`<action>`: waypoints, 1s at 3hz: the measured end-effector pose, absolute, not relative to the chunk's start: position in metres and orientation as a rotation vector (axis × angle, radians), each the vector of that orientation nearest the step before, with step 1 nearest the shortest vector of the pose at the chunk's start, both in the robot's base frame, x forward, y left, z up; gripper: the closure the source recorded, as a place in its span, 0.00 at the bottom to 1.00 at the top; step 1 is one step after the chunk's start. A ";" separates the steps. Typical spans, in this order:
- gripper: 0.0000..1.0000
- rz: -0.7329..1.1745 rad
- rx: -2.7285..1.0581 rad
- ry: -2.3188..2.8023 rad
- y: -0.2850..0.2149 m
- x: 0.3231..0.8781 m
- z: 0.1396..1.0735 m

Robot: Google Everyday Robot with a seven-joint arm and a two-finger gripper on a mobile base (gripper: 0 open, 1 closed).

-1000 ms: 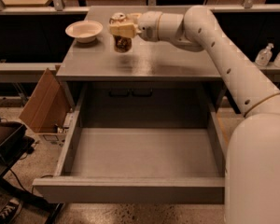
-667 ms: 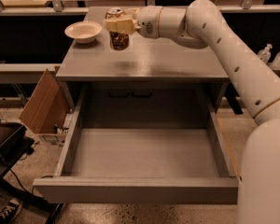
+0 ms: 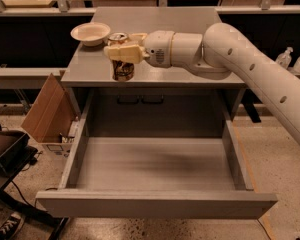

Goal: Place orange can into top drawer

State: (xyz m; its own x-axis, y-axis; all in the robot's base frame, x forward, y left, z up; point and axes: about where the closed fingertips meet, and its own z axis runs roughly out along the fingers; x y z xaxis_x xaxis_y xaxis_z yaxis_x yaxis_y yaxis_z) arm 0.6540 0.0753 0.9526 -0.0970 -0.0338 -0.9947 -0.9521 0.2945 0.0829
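gripper (image 3: 121, 51) clamped round can (image 3: 123, 68) top, over cabinet (image 3: 155, 19) front edge | drawer (image 3: 155, 204) pulled open below | done: grasp (lifted or not, cannot tell) | left: carry out, lower, release

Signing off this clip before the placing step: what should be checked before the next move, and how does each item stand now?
1. Tool shut on the orange can, near the front edge of the cabinet top: ok.
2. Top drawer pulled open: ok.
3. Drawer floor free where the can would land: ok, nothing shows in it.
4. Can lifted off the cabinet top: cannot tell.
5. Can over the drawer opening: not ok, it is over the cabinet top.
6. Bowl apart from can and tool: ok, it sits further back.
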 end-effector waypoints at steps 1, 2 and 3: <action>1.00 1.027 -0.975 1.436 0.075 0.654 0.953; 1.00 1.044 -0.977 1.437 0.084 0.639 0.939; 1.00 1.061 -0.972 1.443 0.099 0.588 0.903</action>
